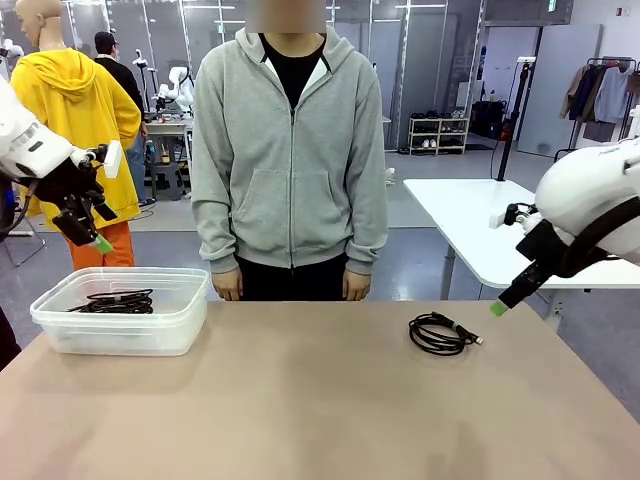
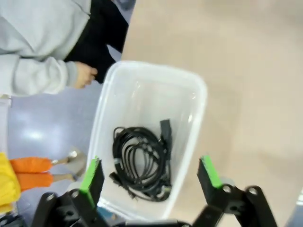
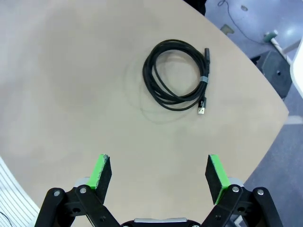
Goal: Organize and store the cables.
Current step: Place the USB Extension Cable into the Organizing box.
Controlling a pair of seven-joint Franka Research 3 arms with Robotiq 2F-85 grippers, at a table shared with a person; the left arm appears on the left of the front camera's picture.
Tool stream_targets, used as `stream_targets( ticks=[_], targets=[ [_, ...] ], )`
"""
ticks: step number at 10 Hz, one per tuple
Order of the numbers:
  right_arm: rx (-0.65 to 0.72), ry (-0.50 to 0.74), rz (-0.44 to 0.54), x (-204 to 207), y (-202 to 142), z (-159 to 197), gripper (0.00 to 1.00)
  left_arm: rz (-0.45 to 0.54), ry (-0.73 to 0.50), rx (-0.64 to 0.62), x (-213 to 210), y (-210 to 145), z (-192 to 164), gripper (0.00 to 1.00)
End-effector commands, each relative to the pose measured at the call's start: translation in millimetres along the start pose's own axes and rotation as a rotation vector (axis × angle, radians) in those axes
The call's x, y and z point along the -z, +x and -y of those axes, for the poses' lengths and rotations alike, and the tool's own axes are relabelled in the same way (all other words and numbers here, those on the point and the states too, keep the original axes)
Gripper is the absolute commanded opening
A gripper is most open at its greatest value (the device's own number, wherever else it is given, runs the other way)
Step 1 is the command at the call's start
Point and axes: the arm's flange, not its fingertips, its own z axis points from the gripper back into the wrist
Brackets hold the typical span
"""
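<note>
- Hovering my left gripper (image 2: 149, 165) above the clear bin (image 2: 199, 94), fingers spread wide, nothing held.
- One cable bundle (image 2: 142, 163) lies stowed inside the bin.
- A second cable coil (image 3: 149, 73) sits loose on the table (image 3: 71, 71), ahead of my right gripper (image 3: 158, 163), also spread and empty.
- Judged about halfway: that coil remains.
- Person (image 1: 290, 150) stands at the far edge, well clear; nothing blocks the reach.

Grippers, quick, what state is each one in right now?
Left gripper: open, holding nothing.
Right gripper: open, holding nothing.
</note>
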Motion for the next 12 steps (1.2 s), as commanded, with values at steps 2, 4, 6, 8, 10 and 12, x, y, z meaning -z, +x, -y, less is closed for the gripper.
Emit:
stream_targets(
  ticks=[2,4,6,8,10,12],
  targets=[
    [-0.002,0.041,-0.010,-28,1,-2,1.00,0.084,0.039,0.090,5,3,31,1.00],
    [0.011,0.006,-0.009,2,2,5,1.00,0.017,0.025,0.008,-2,6,20,1.00],
    [0.011,0.006,-0.009,2,2,5,1.00,0.017,0.025,0.008,-2,6,20,1.00],
    [0.010,0.020,-0.014,-2,3,4,1.00,0.032,0.029,0.022,-1,2,26,1.00],
    [0.021,0.065,0.009,38,26,43,1.00,0.027,0.002,0.032,-16,21,53,1.00],
    [0.065,0.048,-0.051,69,56,75,1.00,0.077,-0.009,-0.061,-48,35,94,1.00]
  ],
)
